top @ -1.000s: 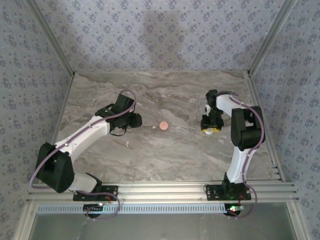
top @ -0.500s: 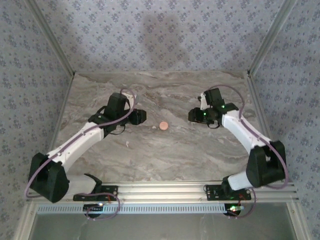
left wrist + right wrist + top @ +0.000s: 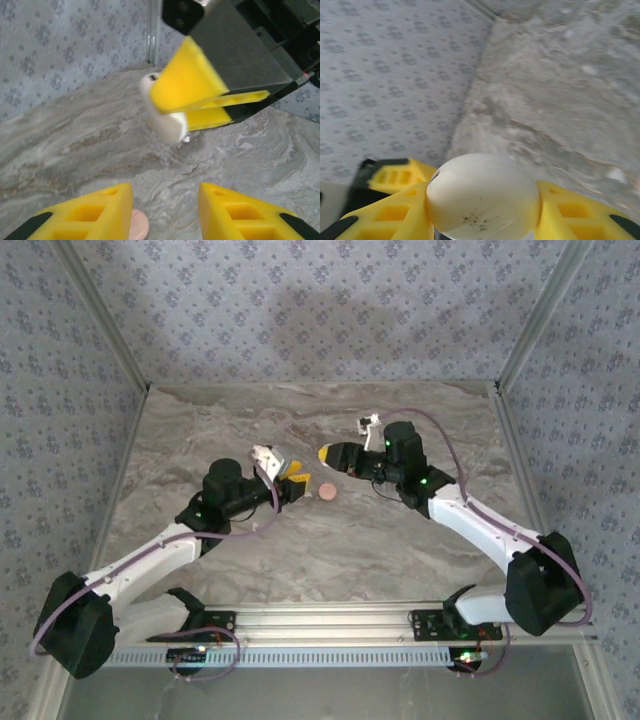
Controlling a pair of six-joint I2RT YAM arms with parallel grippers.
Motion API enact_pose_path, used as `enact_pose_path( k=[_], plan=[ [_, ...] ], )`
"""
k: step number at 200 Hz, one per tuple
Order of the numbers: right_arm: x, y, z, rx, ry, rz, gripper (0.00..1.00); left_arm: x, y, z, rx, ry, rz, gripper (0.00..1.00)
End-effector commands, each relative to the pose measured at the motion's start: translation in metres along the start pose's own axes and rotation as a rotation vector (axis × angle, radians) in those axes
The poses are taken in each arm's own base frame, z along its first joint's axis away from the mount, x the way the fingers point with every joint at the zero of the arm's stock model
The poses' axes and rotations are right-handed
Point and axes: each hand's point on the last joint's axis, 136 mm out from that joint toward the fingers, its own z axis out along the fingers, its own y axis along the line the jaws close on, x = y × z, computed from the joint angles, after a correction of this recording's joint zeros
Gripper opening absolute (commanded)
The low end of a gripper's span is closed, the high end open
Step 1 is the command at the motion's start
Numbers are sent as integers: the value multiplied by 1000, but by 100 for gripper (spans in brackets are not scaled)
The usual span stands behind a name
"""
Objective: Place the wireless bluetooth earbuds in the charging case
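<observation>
The charging case (image 3: pixel 482 197) is a white egg-shaped shell with a dark seam, and my right gripper (image 3: pixel 482 202) is shut on it, a yellow finger on each side. In the left wrist view the case (image 3: pixel 165 122) hangs above the marble, clamped between the right gripper's yellow fingers (image 3: pixel 192 85). A tiny whitish piece (image 3: pixel 186 139), likely one of the earbuds, lies on the table just under it. My left gripper (image 3: pixel 165 210) is open with nothing between its fingers. From above, the left gripper (image 3: pixel 289 473) and the right gripper (image 3: pixel 330 455) face each other at mid-table.
A round pink puck (image 3: pixel 326 492) lies on the marble table (image 3: pixel 330 550) between the two grippers; it also peeks out beside my left finger (image 3: pixel 137 225). Patterned walls and aluminium posts (image 3: pixel 525 325) close in the back and sides.
Both arms have swung in toward the table's middle. The right gripper carried the white case leftward. The left gripper turned right toward the pink puck.
</observation>
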Motion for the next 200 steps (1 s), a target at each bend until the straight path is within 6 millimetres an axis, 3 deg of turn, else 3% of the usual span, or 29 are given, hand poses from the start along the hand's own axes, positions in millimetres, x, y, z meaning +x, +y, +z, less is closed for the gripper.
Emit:
enact_pose_path(
  k=[1, 123, 174, 200],
  plan=[
    [-12, 43, 3, -173, -62, 25, 42, -37, -12, -3, 30, -145, 137, 38],
    [16, 62, 9, -241, 17, 63, 43, -47, 5, 1, -76, -196, 99, 40],
    [21, 63, 6, -236, 25, 46, 47, -49, 4, 3, -66, -177, 96, 23],
    [19, 60, -4, -186, 9, -29, 62, -45, -4, 8, -10, -124, 103, 19]
  ],
)
